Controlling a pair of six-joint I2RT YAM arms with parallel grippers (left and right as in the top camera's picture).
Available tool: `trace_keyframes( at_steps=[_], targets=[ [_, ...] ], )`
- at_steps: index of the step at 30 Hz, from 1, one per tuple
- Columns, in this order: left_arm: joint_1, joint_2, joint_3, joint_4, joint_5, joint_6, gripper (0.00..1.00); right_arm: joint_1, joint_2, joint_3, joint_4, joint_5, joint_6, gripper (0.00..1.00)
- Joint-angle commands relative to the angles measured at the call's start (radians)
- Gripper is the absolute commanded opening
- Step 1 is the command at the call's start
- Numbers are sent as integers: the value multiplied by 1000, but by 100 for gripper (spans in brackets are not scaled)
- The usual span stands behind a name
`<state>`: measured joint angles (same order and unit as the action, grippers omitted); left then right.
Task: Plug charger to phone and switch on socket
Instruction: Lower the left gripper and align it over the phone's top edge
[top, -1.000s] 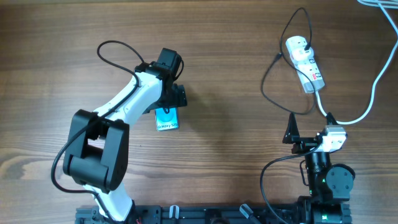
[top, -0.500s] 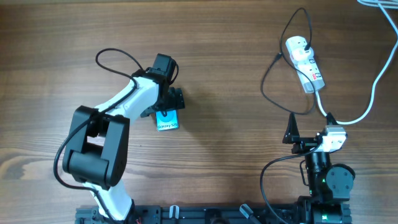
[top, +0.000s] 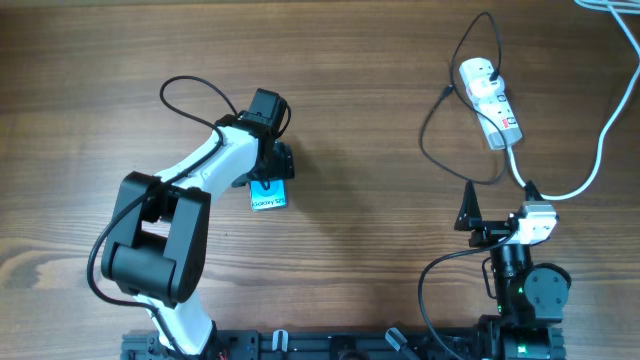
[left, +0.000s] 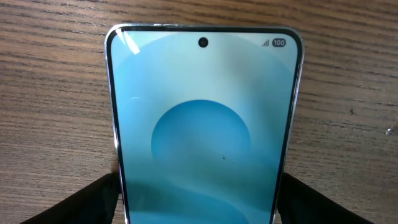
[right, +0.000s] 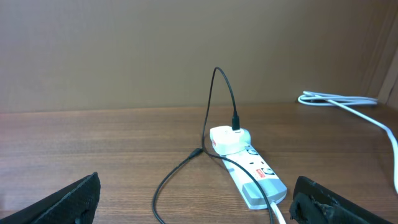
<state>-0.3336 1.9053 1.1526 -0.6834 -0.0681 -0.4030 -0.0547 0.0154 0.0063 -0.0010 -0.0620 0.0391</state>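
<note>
Overhead, my left pincer (top: 271, 172) hangs over the far end of the phone (top: 268, 194), which lies flat and screen up on the table (top: 360, 120), left of centre, its printed strip toward my base. Bare wood runs wide on every side of it, most of all rightward toward my other arm. From the left wrist view, my two dark fingers (left: 81, 202) flank the phone's long edges and look to sit right against them; whether they are squeezing I cannot tell. Past the phone's rounded top edge there is only wood. My right pincer (top: 470, 218) is held well above the table near my base, well apart from the phone, fingers spread wide with nothing between them. Ahead of it the socket (top: 490, 103) lies at a slant near the far right. The charger (top: 430, 140) runs black from its white adapter (top: 478, 72) on the socket's far end and loops over the wood between socket and right pincer. A thick white cord (top: 600, 150) sweeps off toward the right edge.
</note>
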Motion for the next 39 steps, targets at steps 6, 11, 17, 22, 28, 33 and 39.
trace_keyframes(
  at_steps=[6,11,17,22,28,33,39],
  targets=[
    [-10,42,-40,0,71,6,70,3,-11,-2,3,10,-11,100],
    [-10,42,-40,0,72,6,69,3,-11,-2,3,10,-11,100],
    [-9,42,-40,-24,84,6,85,3,-11,-2,3,10,-11,99],
    [-2,42,-40,-44,116,7,88,3,-11,-2,3,10,-11,100],
    [72,42,-40,-57,186,3,88,3,-11,-2,3,10,-11,100],
    [78,42,-40,-41,191,7,87,3,-11,-2,3,10,-11,100],
    [56,42,-40,-27,148,59,89,3,-11,-2,3,10,-11,100]
  ],
)
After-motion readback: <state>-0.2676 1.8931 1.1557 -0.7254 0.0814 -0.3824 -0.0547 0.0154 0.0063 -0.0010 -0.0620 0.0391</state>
